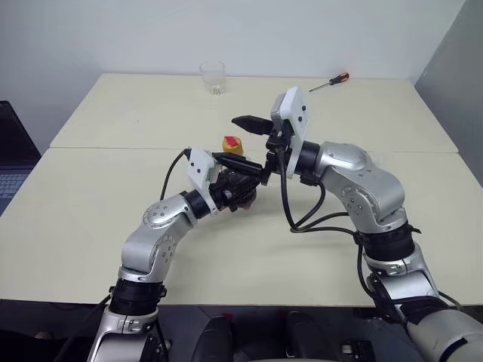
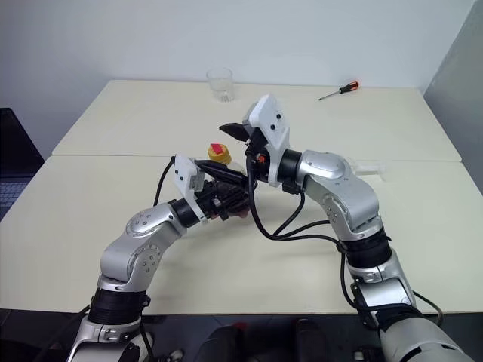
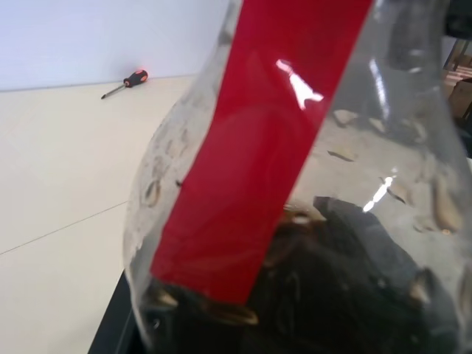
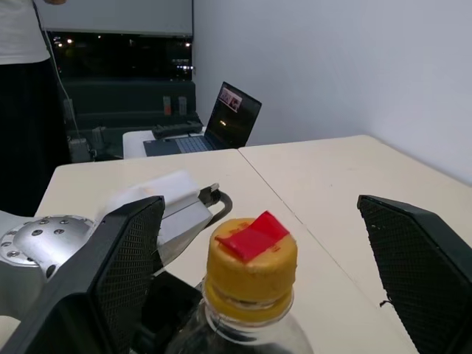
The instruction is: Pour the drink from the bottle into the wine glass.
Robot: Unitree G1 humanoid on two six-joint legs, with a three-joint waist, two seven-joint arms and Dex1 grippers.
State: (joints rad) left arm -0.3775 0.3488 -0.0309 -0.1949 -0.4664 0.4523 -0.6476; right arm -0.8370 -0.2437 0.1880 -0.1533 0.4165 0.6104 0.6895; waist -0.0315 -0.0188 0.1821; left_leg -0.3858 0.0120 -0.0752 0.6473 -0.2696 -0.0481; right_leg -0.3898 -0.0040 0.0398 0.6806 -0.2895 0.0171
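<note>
Bottle point(image 1: 240, 183) is held upright at frame centre by left gripper point(image 1: 243, 178), fingers clamped on its body. Yellow cap point(image 4: 251, 259) is bracketed by right gripper point(image 4: 269, 273), fingers spread wide (not touching).

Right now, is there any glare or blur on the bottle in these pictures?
Left wrist view: white glints on the bottle and its red label, which loom close and soft. Right wrist view: the yellow cap is sharp between the right gripper fingers, no glare. Left eye view: even light, no glare.
</note>
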